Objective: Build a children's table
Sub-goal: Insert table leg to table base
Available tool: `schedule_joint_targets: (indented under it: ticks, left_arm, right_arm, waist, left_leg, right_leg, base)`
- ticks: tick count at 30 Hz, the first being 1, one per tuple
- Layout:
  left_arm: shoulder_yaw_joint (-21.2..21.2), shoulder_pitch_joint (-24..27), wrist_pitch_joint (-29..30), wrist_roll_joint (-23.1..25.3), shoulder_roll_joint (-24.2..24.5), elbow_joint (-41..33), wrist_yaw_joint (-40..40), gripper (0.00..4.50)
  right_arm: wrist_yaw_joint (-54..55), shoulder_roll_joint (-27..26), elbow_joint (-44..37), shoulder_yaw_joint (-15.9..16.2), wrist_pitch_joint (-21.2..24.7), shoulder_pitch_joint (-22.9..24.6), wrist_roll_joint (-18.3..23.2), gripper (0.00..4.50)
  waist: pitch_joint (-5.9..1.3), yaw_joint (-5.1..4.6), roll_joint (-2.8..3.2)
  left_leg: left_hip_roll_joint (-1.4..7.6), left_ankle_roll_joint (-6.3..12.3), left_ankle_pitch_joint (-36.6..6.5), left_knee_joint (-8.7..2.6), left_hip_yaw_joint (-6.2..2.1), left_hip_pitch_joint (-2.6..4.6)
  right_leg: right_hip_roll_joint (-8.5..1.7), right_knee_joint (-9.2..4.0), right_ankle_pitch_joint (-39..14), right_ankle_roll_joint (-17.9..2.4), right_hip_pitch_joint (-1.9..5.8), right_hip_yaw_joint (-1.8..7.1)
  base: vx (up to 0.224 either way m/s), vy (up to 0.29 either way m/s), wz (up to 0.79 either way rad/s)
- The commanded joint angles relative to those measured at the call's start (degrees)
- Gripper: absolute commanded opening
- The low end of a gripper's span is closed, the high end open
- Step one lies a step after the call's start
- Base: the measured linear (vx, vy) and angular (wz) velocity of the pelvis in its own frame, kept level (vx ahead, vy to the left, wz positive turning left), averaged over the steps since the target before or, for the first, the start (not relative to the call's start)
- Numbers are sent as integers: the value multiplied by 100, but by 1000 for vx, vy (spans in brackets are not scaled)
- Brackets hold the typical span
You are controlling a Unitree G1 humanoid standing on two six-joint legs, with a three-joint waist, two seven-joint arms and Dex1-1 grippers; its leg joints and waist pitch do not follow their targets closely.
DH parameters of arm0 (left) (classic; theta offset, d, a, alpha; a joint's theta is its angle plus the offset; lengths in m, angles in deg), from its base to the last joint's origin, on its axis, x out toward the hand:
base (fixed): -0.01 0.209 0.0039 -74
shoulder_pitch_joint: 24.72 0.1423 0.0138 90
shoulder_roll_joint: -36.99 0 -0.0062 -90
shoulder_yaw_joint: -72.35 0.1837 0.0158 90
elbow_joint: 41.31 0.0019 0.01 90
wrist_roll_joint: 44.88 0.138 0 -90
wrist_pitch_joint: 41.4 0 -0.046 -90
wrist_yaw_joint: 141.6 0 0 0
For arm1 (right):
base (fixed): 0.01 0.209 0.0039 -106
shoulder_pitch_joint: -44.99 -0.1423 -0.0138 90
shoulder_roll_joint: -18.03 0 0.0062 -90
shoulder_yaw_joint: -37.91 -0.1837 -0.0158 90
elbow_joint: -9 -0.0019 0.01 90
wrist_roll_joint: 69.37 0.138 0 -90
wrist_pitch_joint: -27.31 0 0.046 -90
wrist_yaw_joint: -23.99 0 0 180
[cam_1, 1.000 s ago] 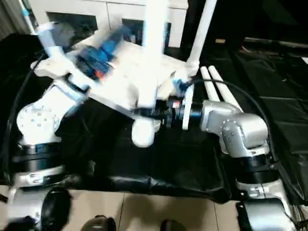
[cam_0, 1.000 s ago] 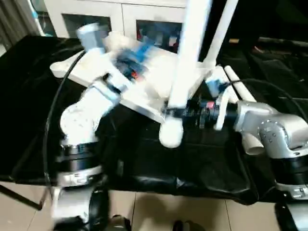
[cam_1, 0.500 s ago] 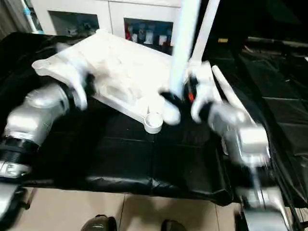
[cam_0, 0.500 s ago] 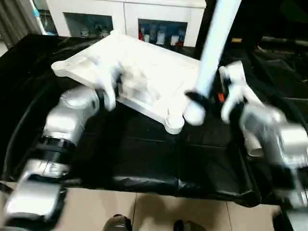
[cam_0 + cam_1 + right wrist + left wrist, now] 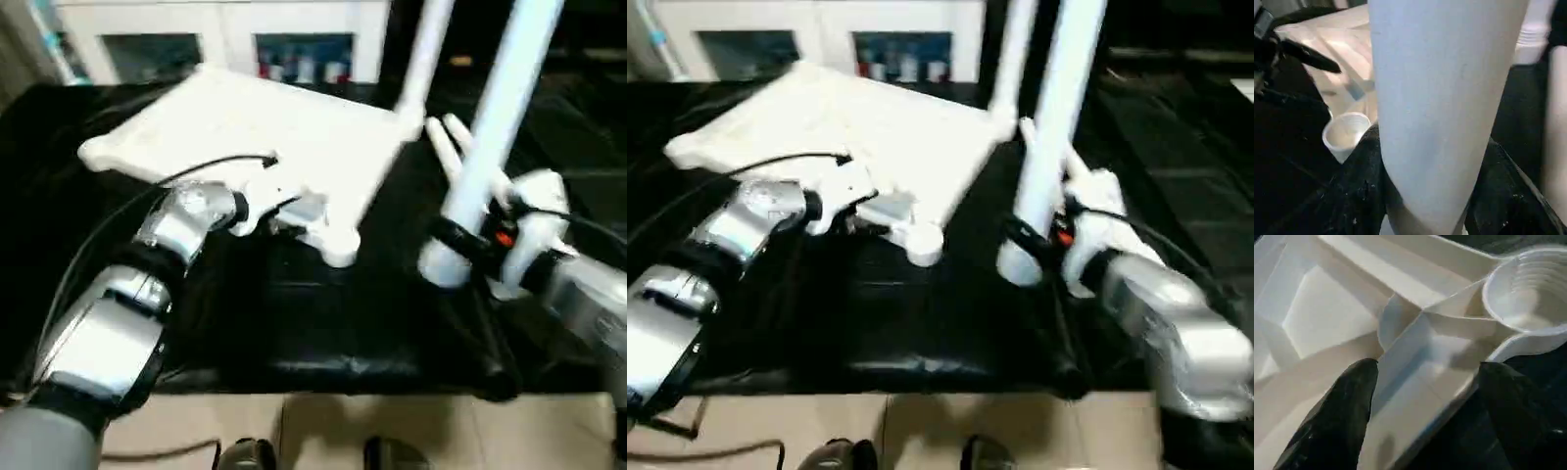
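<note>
The children's table lies in parts on black cloth. Its white top (image 5: 255,117) rests upside down, ribs upward, with one leg (image 5: 423,54) standing in the far right corner. My left gripper (image 5: 294,211) is at the top's near corner, its black fingers (image 5: 1337,416) open and straddling the ribbed rim beside the round socket (image 5: 1528,293). My right gripper (image 5: 453,238) is shut on a second leg (image 5: 500,108), held upright and a little tilted, to the right of that socket (image 5: 338,247). In the right wrist view the leg fills the space between the two fingers (image 5: 1359,181).
More white legs (image 5: 446,137) lie on the cloth behind my right gripper. A white glass-door cabinet (image 5: 225,29) stands at the back. The cloth's front edge (image 5: 294,377) runs above the tiled floor. A black cable (image 5: 196,171) crosses my left forearm.
My right arm has carried the leg rightward, away from the near corner socket. My left arm came down to that corner and its fingers opened wider. The camera shifted too.
</note>
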Motion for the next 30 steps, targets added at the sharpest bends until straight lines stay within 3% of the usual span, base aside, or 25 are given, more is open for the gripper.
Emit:
schedule_joint_targets:
  ticks: [1,2,4,6,9,15,16,21,25,27,29,30]
  left_arm:
    - [176,-69,-127,270,-34,333,24,371]
    - [240,-122,-166,387,-52,460,76,371]
    - [306,-194,-198,548,-74,629,160,371]
    - [368,-236,-182,663,-66,716,247,371]
    - [214,-320,-101,646,-58,849,-56,371]
    - [70,-468,-126,594,-47,1038,-216,371]
    - [64,-482,-152,640,-57,1092,-130,342]
    - [4,-512,-138,685,-18,1171,-408,312]
    - [-22,-581,-166,729,41,1164,-753,291]
    - [16,-639,-140,783,83,1164,-1016,260]
    - [20,-666,-116,805,96,1170,-1140,245]
    - [34,-701,-105,823,121,1165,-1331,249]
  right_arm:
    - [53,44,-427,-87,154,128,90,184]
    - [65,58,-596,-127,210,229,135,184]
    - [80,69,-837,-181,280,369,203,184]
    - [88,77,-993,-203,313,468,233,184]
    - [132,131,-1131,-244,366,566,288,184]
    - [131,209,-1182,-345,446,578,323,184]
    - [134,212,-1187,-345,452,566,320,184]
    - [102,241,-1165,-276,405,525,321,184]
    - [93,253,-1148,-216,384,506,339,184]
    - [88,243,-1108,-148,359,484,329,184]
    - [81,238,-1089,-116,346,473,321,184]
    - [57,217,-1027,-54,304,437,300,184]
  waist:
    - [-402,-44,-67]
    - [-371,-76,-27]
    - [-386,-116,8]
    - [-394,-169,10]
    - [-385,-258,55]
    - [-394,-274,101]
    - [-391,-271,92]
    - [-379,-248,100]
    - [-348,-245,111]
    - [-367,-233,47]
    - [-352,-228,82]
    - [-370,-224,33]
  left_leg:
    - [97,145,-1758,-431,-136,166]
    - [97,182,-1778,-442,-136,170]
    - [87,242,-1636,-434,-146,165]
    - [93,328,-1474,-436,-152,138]
    - [96,441,-1311,-438,-160,108]
    - [127,685,-1032,-433,-141,133]
    - [132,706,-1015,-435,-138,134]
    - [150,766,-977,-446,-131,147]
    - [168,707,-1107,-465,-127,162]
    - [166,692,-1107,-470,-124,161]
    - [177,675,-1084,-474,-125,164]
    - [172,671,-1068,-473,-124,156]
  right_leg:
    - [-194,-566,-2177,-977,319,110]
    - [-189,-590,-2281,-943,311,105]
    - [-194,-581,-2251,-907,334,93]
    - [-189,-585,-2129,-946,347,78]
    - [-194,-561,-1717,-1179,375,65]
    - [-209,-516,-1075,-1522,392,71]
    - [-211,-514,-1020,-1548,391,72]
    - [-232,-510,-931,-1631,397,77]
    - [-250,-526,-1144,-1611,377,84]
    - [-259,-535,-1215,-1591,387,91]
    - [-269,-529,-1238,-1586,370,95]
    - [-271,-520,-1237,-1592,384,97]
  base:
    - [0,0,0]
    - [0,0,0]
    - [0,0,0]
    - [0,0,0]
    - [0,0,0]
    - [0,0,0]
    - [0,0,0]
    - [0,0,0]
    - [0,0,0]
    - [0,0,0]
    - [0,0,0]
    - [0,0,0]
